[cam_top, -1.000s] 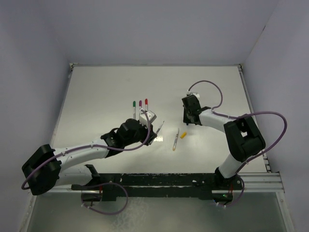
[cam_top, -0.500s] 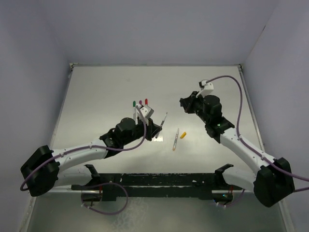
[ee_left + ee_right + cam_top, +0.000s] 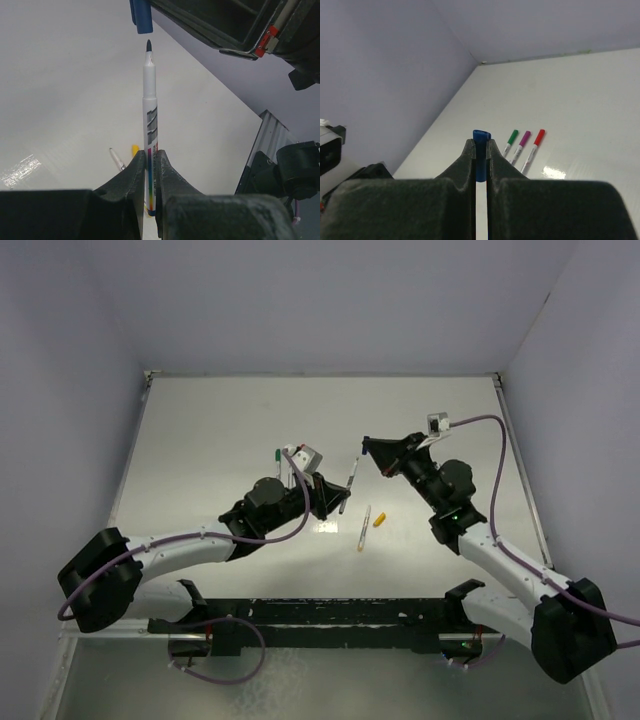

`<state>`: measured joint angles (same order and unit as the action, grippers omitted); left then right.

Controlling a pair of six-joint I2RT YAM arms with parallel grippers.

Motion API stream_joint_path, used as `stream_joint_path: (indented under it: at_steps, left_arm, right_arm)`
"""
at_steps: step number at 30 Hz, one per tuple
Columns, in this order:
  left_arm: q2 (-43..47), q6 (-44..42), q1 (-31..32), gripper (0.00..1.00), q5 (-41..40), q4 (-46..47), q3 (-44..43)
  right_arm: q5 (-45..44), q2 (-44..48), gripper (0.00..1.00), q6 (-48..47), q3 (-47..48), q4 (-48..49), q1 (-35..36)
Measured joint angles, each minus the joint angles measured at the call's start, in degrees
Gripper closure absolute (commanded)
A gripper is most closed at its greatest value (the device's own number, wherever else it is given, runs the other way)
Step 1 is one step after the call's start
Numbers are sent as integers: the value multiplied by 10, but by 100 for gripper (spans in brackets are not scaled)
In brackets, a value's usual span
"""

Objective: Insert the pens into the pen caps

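Our left gripper [image 3: 150, 172] clamps a pen [image 3: 150, 110] by its tail, tip free, above the middle of the tabletop [image 3: 220, 430]. Our right gripper [image 3: 480, 147] pinches the blue cap [image 3: 141, 15] just beyond that tip, lined up so, we judge, they can slide together.

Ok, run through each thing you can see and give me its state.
Blue pen: uncapped, gripped by left hand, tip just short of blue cap.
Blue cap: gripped by right hand, empty.
Green pen: capped, lying flat.
Magenta pen: capped, lying flat.
Red pen: capped, lying flat.
Yellow pen: uncapped, lying flat.
Yellow cap: loose beside it.
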<state>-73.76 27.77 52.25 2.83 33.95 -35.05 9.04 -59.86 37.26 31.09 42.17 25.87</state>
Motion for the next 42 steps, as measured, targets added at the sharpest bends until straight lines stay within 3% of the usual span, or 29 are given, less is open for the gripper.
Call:
stream_joint_path:
  at_steps: [18,42]
  left_arm:
    - [-3,12,0,100,0,24,-7]
    - [-10,12,0,100,2,31,-13]
  right_arm:
    - [17,9,100,59,-21,96,0]
    - [27,-2,100,63,-25,122,0]
